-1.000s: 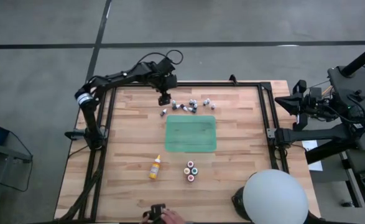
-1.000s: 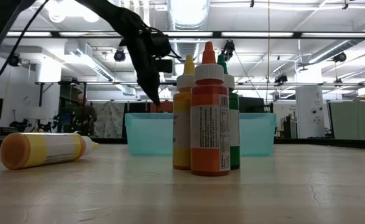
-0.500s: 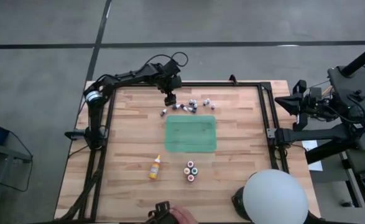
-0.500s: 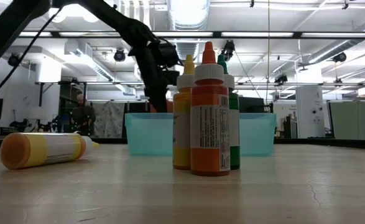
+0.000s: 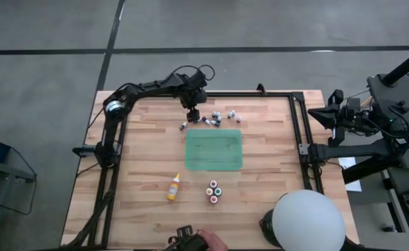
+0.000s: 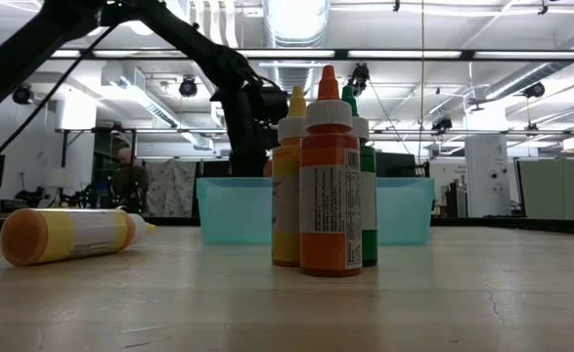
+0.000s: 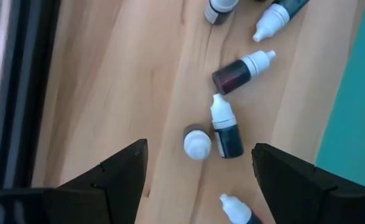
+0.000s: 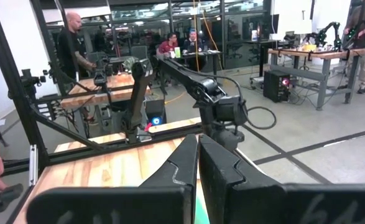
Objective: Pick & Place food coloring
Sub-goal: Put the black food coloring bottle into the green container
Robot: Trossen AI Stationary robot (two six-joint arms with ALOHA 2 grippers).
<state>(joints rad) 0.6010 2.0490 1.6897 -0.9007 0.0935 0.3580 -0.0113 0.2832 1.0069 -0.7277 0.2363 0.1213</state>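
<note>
Several tiny food coloring bottles (image 5: 211, 118) lie scattered on the wood near the table's far edge. My left gripper (image 5: 192, 116) hangs open just above their left end, pointing down and touching none. In the left wrist view its fingers (image 7: 199, 163) stand either side of an upright white-capped bottle (image 7: 197, 143) and a dark bottle on its side (image 7: 227, 132). A yellow-orange dropper bottle (image 5: 173, 187) lies on its side near the front, beside a standing cluster of small bottles (image 5: 214, 191). My right gripper (image 8: 198, 163) is shut, parked off the table's right edge.
A teal-green bin (image 5: 214, 150) sits mid-table, just nearer than the scattered bottles. A white dome (image 5: 307, 222) stands at the front right corner. A person's hand (image 5: 203, 241) shows at the front edge. A black frame rail (image 5: 246, 93) runs along the far edge.
My left gripper has sunk over the left end of the scattered tiny bottles. The bottles have not moved.
</note>
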